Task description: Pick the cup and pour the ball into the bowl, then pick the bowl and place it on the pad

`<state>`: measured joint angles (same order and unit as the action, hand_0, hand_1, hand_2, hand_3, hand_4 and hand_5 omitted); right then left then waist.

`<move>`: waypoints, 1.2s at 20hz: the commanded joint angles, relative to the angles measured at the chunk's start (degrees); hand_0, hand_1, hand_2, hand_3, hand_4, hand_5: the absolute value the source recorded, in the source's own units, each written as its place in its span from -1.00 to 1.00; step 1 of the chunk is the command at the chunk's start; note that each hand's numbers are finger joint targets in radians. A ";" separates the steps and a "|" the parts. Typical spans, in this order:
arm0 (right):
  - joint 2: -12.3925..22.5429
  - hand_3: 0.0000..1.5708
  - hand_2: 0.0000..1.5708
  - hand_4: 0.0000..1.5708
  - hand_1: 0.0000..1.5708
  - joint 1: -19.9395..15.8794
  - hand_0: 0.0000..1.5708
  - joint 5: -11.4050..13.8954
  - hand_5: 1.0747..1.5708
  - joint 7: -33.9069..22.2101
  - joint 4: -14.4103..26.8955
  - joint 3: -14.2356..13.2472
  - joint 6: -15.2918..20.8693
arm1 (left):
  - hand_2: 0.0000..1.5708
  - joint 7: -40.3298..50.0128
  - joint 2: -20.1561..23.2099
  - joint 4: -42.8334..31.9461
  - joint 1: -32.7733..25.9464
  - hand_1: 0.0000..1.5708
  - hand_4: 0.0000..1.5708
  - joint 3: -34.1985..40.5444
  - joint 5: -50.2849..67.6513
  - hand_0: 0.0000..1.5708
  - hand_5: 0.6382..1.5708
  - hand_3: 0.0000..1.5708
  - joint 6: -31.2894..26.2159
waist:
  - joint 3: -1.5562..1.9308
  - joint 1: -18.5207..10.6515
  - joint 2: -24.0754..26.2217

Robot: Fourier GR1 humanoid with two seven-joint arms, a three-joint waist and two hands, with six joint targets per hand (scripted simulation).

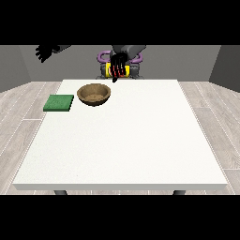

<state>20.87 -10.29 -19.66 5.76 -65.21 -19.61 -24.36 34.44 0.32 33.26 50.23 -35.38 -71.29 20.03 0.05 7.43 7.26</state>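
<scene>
I see the yellow cup (119, 70) at upper centre, fingers of the hand at the view's right (118, 65) curled round it, above the white surface's (122, 140) far edge. Round wooden bowl (94, 93) sits below-left, flat green square pad (59, 102) beside it. Hand at the view's left (44, 52) hangs upper left, fingers spread, holding nothing.
</scene>
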 commanded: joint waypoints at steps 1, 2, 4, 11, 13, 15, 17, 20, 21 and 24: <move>-0.97 -1.00 -1.00 -0.16 -1.00 -2.20 -1.00 -0.29 0.96 -2.20 0.42 1.35 0.16 | 0.51 4.13 -0.30 4.58 -1.35 -0.74 -0.13 -6.28 -1.56 -0.74 0.99 0.75 -8.54 | -0.03 1.93 0.67; 0.41 -1.00 -1.00 -0.15 -1.00 0.29 -1.00 0.99 0.96 2.10 2.63 0.41 -1.89 | 0.34 4.09 -0.31 6.39 -0.19 -1.00 -0.05 -7.89 -2.10 -1.00 1.00 0.75 -11.19 | 0.01 1.53 0.90; -0.36 -1.00 -1.00 -0.13 -1.00 -3.04 -1.00 0.09 0.96 -0.01 2.66 1.10 -1.34 | 0.43 4.93 -0.31 9.00 1.89 -1.00 0.08 -9.32 -1.17 -1.00 1.00 0.85 -16.58 | -0.01 2.82 -0.60; 2.06 -1.00 -1.00 -0.09 -1.00 1.56 -1.00 0.34 0.98 2.80 3.05 -2.41 -0.40 | 1.00 1.62 1.63 15.67 -4.23 -0.62 0.12 -1.05 1.02 -0.62 0.98 0.77 -6.95 | -0.07 -3.76 -0.04; 1.84 -1.00 -1.00 -0.09 -1.00 1.38 -1.00 0.70 0.98 3.61 3.47 -2.43 -0.14 | 1.00 -3.43 3.48 18.46 -4.75 -1.00 0.45 3.15 6.30 -1.00 0.97 0.52 -3.85 | -0.10 -5.46 -2.55; 2.92 -1.00 -1.00 -0.11 -1.00 1.53 -1.00 -0.66 1.00 1.34 3.55 -3.02 -1.00 | 1.00 -7.38 4.45 21.57 -9.53 0.08 0.56 6.57 11.55 0.08 0.99 0.67 2.83 | -0.23 -6.72 -3.69; 0.02 -1.00 -1.00 -0.10 -1.00 0.34 -1.00 -0.99 1.00 1.79 3.01 -2.06 0.07 | 0.85 -10.26 3.20 24.20 -10.83 0.44 0.60 10.90 17.07 0.44 1.00 0.47 8.14 | -0.38 -7.80 -8.05; -1.20 -1.00 -1.00 -0.09 -1.00 -0.38 -1.00 -0.61 1.00 1.58 3.35 -1.37 0.93 | -0.64 -12.03 -0.20 33.88 -9.86 -0.21 0.40 18.45 31.98 -0.21 1.00 -1.00 12.33 | -1.18 -7.60 -10.17; -1.38 -1.00 -1.00 -0.10 -1.00 -1.15 -1.00 -0.31 1.00 2.21 3.09 -1.52 1.81 | -1.00 -14.28 -0.22 36.14 -10.87 -1.00 0.15 19.77 35.98 -1.00 1.00 -1.00 13.22 | -1.23 -8.83 -11.63; -2.29 -1.00 -1.00 -0.11 -1.00 -1.12 -1.00 -0.13 1.00 2.35 3.36 -1.75 3.38 | -1.00 -17.56 -0.27 43.15 -10.21 -1.00 -0.48 25.10 49.96 -1.00 0.84 -1.00 8.42 | -1.07 -11.10 -12.58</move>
<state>19.95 -10.97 -20.06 7.71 -61.95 -21.45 -22.57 20.79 0.73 68.17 40.19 -16.96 -36.38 29.05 -0.89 -1.54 -3.09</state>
